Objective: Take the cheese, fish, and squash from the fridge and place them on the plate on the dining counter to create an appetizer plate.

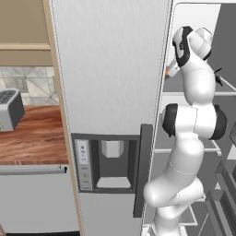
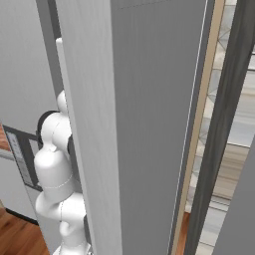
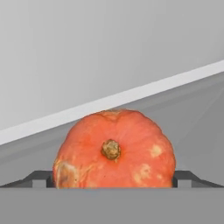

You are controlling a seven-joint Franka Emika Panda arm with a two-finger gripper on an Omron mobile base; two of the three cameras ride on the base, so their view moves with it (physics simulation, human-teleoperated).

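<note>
The squash (image 3: 114, 151), a round orange lump with a brown stem, sits close up on a pale shelf inside the fridge (image 1: 110, 69). My gripper (image 3: 113, 180) is open, its dark fingertips (image 3: 41, 179) standing one on each side of the squash with no visible squeeze. In the left base view the arm reaches through the open right half of the fridge, and a sliver of the squash (image 1: 167, 71) shows past the door edge. A small dark spiky item, likely the fish (image 1: 217, 76), lies on a shelf to the right of the arm. The cheese and the plate are out of view.
The shut left fridge door carries a dark dispenser panel (image 1: 110, 163) and a dark vertical handle (image 1: 143, 170). White shelves (image 1: 184, 93) and door bins (image 1: 223, 193) surround the arm. A wood-topped counter (image 1: 32, 136) with a grey toaster (image 1: 9, 108) lies to the left.
</note>
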